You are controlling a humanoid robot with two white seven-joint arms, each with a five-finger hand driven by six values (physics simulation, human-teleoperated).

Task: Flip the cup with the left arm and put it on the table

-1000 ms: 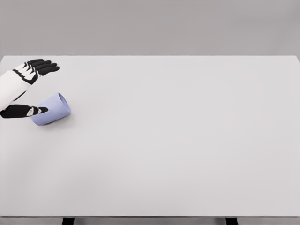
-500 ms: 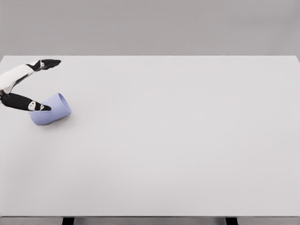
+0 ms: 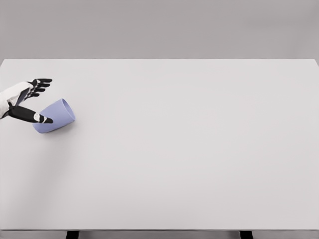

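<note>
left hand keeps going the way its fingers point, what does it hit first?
Probably the lilac cup, lying on its side on the table. The left hand is open, fingers aimed right, thumb tip already over the cup's near end. The upper fingers may pass above it; depth is unclear from one view.

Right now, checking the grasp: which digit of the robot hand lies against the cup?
The thumb, the lowest digit, overlaps the lavender cup lying on its side; the other fingers are spread above, apart from it.
</note>
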